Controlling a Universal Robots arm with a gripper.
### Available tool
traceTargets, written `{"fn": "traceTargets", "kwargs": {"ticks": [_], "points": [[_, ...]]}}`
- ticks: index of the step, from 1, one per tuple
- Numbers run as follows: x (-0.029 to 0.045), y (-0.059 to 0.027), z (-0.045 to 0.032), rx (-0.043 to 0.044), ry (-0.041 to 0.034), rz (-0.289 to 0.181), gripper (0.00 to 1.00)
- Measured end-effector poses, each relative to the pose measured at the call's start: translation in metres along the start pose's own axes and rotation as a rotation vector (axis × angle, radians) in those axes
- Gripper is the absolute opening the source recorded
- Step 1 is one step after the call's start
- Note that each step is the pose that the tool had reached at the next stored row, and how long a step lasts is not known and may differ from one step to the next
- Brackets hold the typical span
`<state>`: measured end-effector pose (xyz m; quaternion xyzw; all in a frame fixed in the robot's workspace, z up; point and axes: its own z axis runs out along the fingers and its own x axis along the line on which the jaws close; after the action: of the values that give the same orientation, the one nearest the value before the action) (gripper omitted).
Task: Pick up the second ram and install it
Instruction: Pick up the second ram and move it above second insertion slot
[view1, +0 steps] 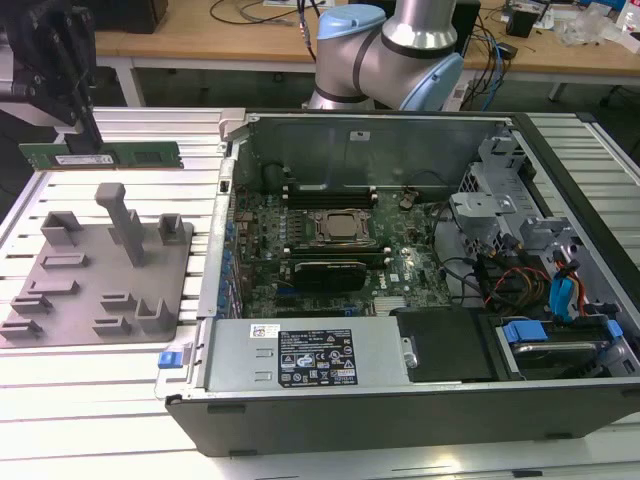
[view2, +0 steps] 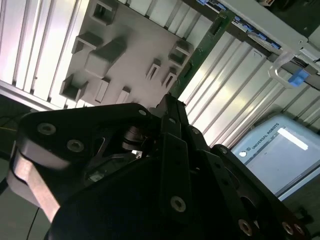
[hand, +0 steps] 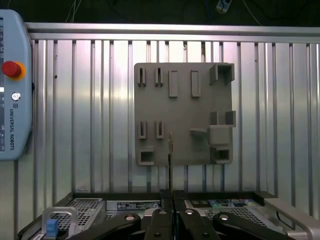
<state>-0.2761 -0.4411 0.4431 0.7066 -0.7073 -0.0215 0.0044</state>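
The second ram (view1: 100, 156) is a long green stick hanging level above the ribbed table, at the exterior view's left, beyond the grey fixture plate (view1: 100, 270). My black gripper (view1: 90, 137) comes down onto its top edge and is shut on it. In the first wrist view the ram (hand: 170, 160) appears edge-on as a thin line running out from the gripper (hand: 172, 212) over the plate (hand: 182, 120). In the second wrist view the ram (view2: 200, 55) reaches out past the gripper body toward the case edge.
The open computer case (view1: 230, 300) lies at the exterior view's right, with the CPU socket (view1: 343, 228) and black memory slots (view1: 330, 195) on its board. Grey blocks (view1: 125, 222) stand up from the fixture plate. A teach pendant (hand: 15, 90) lies on the table.
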Motion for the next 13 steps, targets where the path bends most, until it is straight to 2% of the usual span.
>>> {"fn": "traceTargets", "kwargs": {"ticks": [4, 13], "points": [[0.0, -0.0122, -0.0004, 0.0, 0.0001, 0.0, 0.09], [0.0, -0.031, -0.0008, 0.0, 0.0, 0.0, 0.09]]}}
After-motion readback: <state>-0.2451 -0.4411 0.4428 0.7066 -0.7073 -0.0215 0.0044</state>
